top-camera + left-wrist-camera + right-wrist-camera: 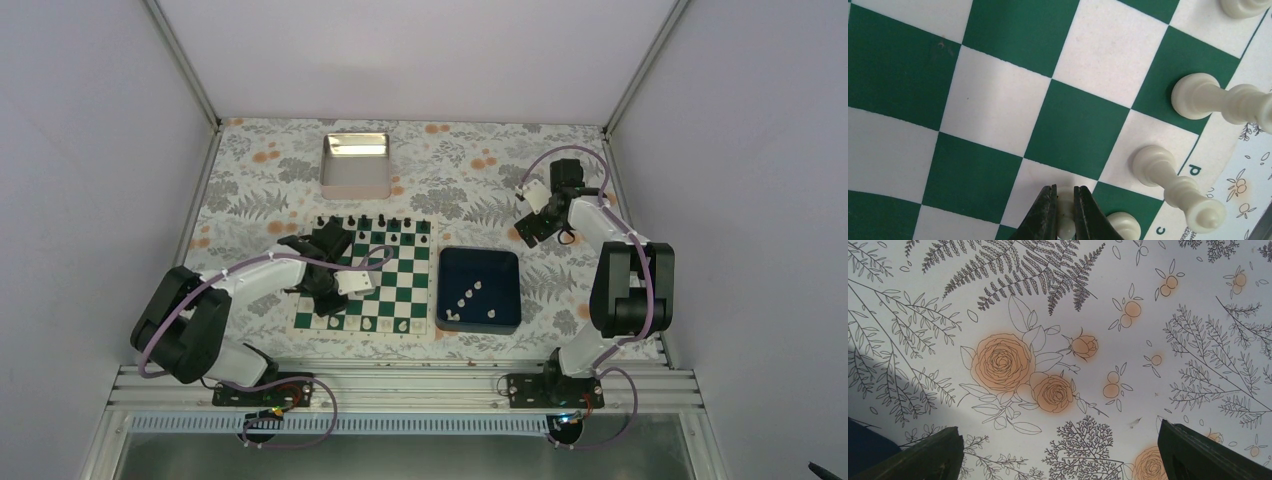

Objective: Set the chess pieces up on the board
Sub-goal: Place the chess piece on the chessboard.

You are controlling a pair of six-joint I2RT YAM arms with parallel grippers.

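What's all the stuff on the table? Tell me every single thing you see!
chessboard: one, green and white, middle of the table
white chess pieces: several along the board's near edge; about five more in the tray
black chess pieces: several, along the board's far edge
tray: one, dark blue, right of the board
tin: one, shiny metal, beyond the board
tablecloth: one, white with ferns and orange flowers, under everything
left claw: one, black, shut on a white piece over the board
right claw: one, black, open with nothing in it, over the cloth at the far right
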